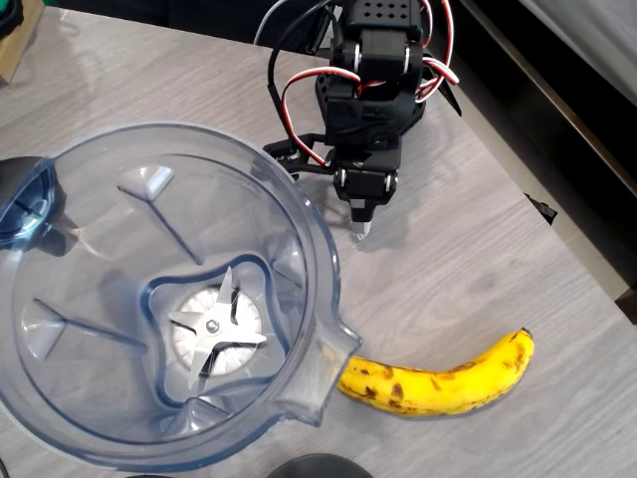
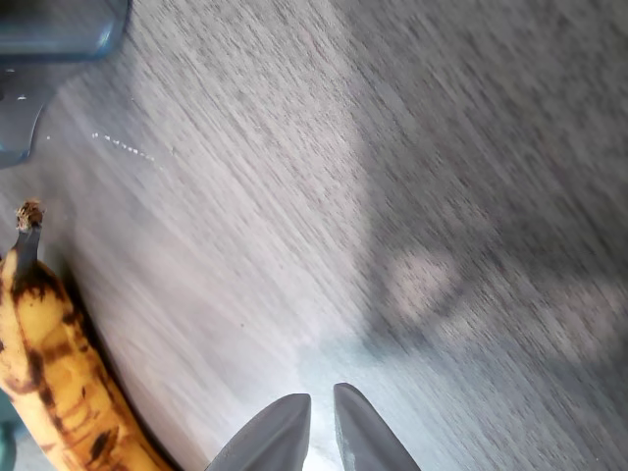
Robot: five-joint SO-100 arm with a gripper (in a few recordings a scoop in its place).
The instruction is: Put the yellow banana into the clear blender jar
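Observation:
The yellow banana (image 1: 438, 380) lies on the grey wood table to the right of the clear blender jar (image 1: 90, 398), one end tucked under the jar's pour spout. The jar stands upright with a metal blade at its bottom and nothing else inside. My black gripper (image 1: 362, 231) is down at the table beyond the banana, close to the jar's right rim, fingers together and empty. In the wrist view the shut fingertips of the gripper (image 2: 316, 412) sit at the bottom edge, the banana (image 2: 54, 383) lies at lower left with its stem up, and the jar's rim (image 2: 49, 29) shows at top left.
A dark blue-tinted handle sticks out from the jar's upper left rim. The table's right edge (image 1: 557, 219) runs diagonally beside the arm. A dark round object (image 1: 318, 466) peeks in at the bottom edge. Bare tabletop lies between the gripper and the banana.

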